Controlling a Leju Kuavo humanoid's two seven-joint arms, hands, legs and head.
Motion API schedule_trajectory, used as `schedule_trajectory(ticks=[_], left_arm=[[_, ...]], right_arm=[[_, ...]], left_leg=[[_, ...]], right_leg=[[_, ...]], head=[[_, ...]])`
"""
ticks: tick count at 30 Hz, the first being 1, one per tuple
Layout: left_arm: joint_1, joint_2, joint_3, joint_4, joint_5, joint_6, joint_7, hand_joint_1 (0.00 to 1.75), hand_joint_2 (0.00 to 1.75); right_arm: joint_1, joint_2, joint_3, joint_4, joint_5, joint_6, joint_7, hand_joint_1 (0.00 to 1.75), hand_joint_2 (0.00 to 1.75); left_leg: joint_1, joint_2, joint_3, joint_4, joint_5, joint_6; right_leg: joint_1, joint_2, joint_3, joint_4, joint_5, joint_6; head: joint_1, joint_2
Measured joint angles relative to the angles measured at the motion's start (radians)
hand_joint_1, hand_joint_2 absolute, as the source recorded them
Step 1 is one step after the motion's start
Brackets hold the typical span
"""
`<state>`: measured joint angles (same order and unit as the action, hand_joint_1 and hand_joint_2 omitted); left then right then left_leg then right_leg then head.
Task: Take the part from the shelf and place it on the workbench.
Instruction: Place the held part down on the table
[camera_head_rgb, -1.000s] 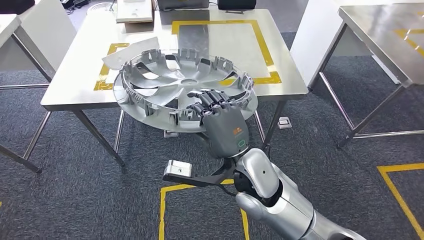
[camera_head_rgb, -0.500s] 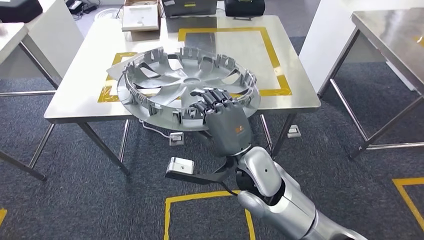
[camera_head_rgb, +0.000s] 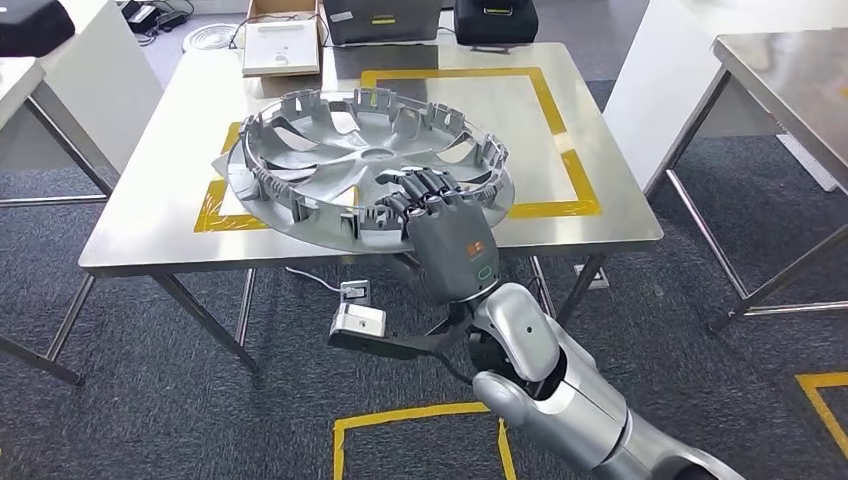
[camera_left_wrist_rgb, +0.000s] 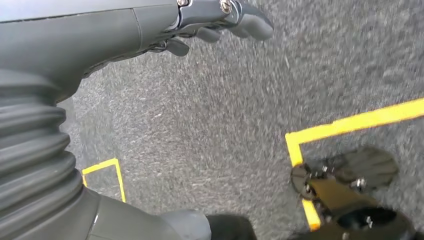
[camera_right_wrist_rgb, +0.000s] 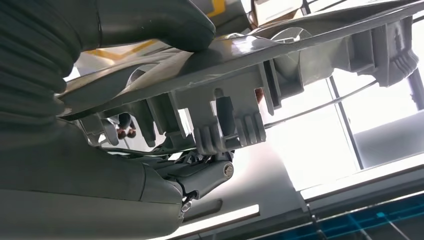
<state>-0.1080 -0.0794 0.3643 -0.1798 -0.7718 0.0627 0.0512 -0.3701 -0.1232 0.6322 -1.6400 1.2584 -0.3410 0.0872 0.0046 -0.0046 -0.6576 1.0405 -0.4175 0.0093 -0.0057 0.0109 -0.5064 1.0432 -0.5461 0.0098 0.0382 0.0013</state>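
Right hand (camera_head_rgb: 440, 215) grips the near rim of the hubcap (camera_head_rgb: 365, 165) over the desk (camera_head_rgb: 140, 225); left hand (camera_left_wrist_rgb: 220, 20), seemingly empty, hangs above carpet (camera_left_wrist_rgb: 225, 125).

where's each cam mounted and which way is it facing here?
Head view: high on the body, facing forward-down at the workbench; right hand holds the wheel cover.
Left wrist view: behind the left hand, facing carpet floor.
Right wrist view: behind the right hand, looking up under the wheel cover.
Shared: head and right wrist views both show the wheel cover.
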Motion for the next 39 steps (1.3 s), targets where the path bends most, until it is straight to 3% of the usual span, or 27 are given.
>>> schedule_trajectory(ticks=[1,3,5,6,7,8,10,12,14,18,21,29,33,35,39], left_arm=[[0.000,0.000,0.000,0.000,-0.002,0.000,0.000,0.00,1.75],[-0.002,0.001,0.000,-0.001,-0.007,-0.001,0.000,0.00,1.75],[-0.003,0.001,0.000,-0.001,-0.010,-0.007,-0.006,0.00,1.75],[-0.003,0.000,0.000,-0.001,-0.012,-0.011,-0.010,0.00,1.75],[-0.003,0.000,0.000,-0.001,-0.014,-0.016,-0.015,0.00,1.75],[-0.005,0.000,0.000,-0.001,-0.017,-0.020,-0.017,0.00,1.75],[-0.010,-0.001,0.000,-0.002,-0.027,-0.028,-0.020,0.00,1.75],[-0.020,-0.002,0.000,-0.002,-0.038,-0.037,-0.019,0.00,1.75],[-0.029,-0.003,0.000,-0.002,-0.049,-0.043,-0.016,0.00,1.75],[-0.046,-0.004,0.000,-0.002,-0.068,-0.046,-0.015,0.00,1.75],[-0.053,-0.006,0.000,-0.002,-0.073,-0.052,-0.020,0.00,1.75],[-0.049,-0.005,0.001,-0.001,-0.062,-0.052,-0.021,0.00,1.75],[-0.040,-0.005,0.008,-0.001,-0.058,-0.040,-0.011,0.00,1.75],[-0.035,-0.004,0.010,-0.001,-0.063,-0.034,-0.005,0.00,1.75],[-0.032,-0.002,0.010,-0.001,-0.070,-0.034,-0.009,0.00,0.00]], right_arm=[[-0.002,0.000,0.000,0.004,-0.006,0.002,0.001,1.75,1.75],[-0.008,0.000,-0.002,0.017,-0.023,0.018,0.004,1.75,1.75],[-0.027,0.001,-0.006,0.049,-0.063,0.062,0.005,1.75,1.75],[-0.042,0.001,-0.010,0.073,-0.090,0.088,0.003,1.75,1.75],[-0.060,0.003,-0.015,0.102,-0.116,0.111,0.002,1.75,1.75],[-0.079,0.005,-0.020,0.133,-0.139,0.128,0.000,1.75,1.75],[-0.126,0.012,-0.032,0.209,-0.170,0.156,-0.001,1.75,1.75],[-0.193,0.026,-0.047,0.311,-0.197,0.182,-0.006,1.75,1.75],[-0.275,0.046,-0.066,0.440,-0.212,0.198,-0.011,1.75,1.75],[-0.441,0.092,-0.092,0.729,-0.212,0.225,0.018,1.75,1.75],[-0.541,0.115,-0.111,0.920,-0.212,0.248,0.041,1.75,1.75],[-0.678,0.139,-0.147,1.179,-0.214,0.313,0.074,1.75,1.75],[-0.692,0.150,-0.154,1.229,-0.217,0.325,0.077,0.00,0.00],[-0.694,0.154,-0.156,1.244,-0.219,0.326,0.071,0.00,0.00],[-0.694,0.160,-0.156,1.264,-0.224,0.327,0.052,0.00,0.00]], left_leg=[[0.001,-0.001,0.009,-0.003,-0.005,0.007],[0.002,-0.002,0.025,-0.006,-0.014,0.018],[0.000,-0.003,0.037,-0.006,-0.026,0.022],[0.000,-0.003,0.045,-0.006,-0.034,0.022],[-0.001,-0.004,0.054,-0.006,-0.042,0.022],[-0.001,-0.005,0.064,-0.006,-0.049,0.021],[-0.003,-0.007,0.082,-0.005,-0.064,0.016],[-0.005,-0.009,0.085,-0.004,-0.073,0.005],[-0.007,-0.010,0.081,-0.004,-0.073,-0.002],[-0.008,-0.006,0.092,-0.016,-0.076,0.008],[-0.008,-0.007,0.096,-0.024,-0.074,0.002],[-0.008,-0.005,0.100,-0.030,-0.074,-0.013],[-0.008,-0.005,0.101,-0.029,-0.074,-0.013],[-0.008,-0.005,0.101,-0.029,-0.074,-0.013],[-0.008,-0.005,0.101,-0.027,-0.074,-0.013]], right_leg=[[-0.001,-0.001,-0.013,0.030,0.002,0.004],[-0.003,-0.005,-0.077,0.131,-0.016,0.013],[-0.003,-0.005,-0.161,0.237,-0.069,0.017],[-0.003,-0.005,-0.192,0.260,-0.086,0.017],[-0.003,-0.005,-0.207,0.252,-0.081,0.016],[-0.003,-0.005,-0.206,0.213,-0.048,0.014],[-0.001,-0.005,-0.178,0.084,0.060,0.005],[0.005,-0.006,-0.160,0.000,0.122,-0.006],[0.007,-0.006,-0.156,-0.017,0.133,-0.010],[0.007,-0.003,-0.152,-0.022,0.139,-0.012],[0.007,-0.004,-0.151,-0.022,0.136,-0.017],[0.008,-0.003,-0.150,-0.021,0.135,-0.020],[0.006,-0.004,-0.148,-0.021,0.135,-0.021],[0.005,-0.004,-0.147,-0.021,0.136,-0.021],[0.004,-0.004,-0.146,-0.021,0.136,-0.020]], head=[[0.001,0.000],[0.003,0.000],[0.004,0.000],[0.004,0.000],[0.004,0.000],[0.004,0.000],[0.004,0.000],[0.004,0.000],[0.005,0.000],[0.003,0.000],[0.004,0.000],[0.004,0.000],[0.004,0.000],[0.004,0.000],[0.004,0.000]])
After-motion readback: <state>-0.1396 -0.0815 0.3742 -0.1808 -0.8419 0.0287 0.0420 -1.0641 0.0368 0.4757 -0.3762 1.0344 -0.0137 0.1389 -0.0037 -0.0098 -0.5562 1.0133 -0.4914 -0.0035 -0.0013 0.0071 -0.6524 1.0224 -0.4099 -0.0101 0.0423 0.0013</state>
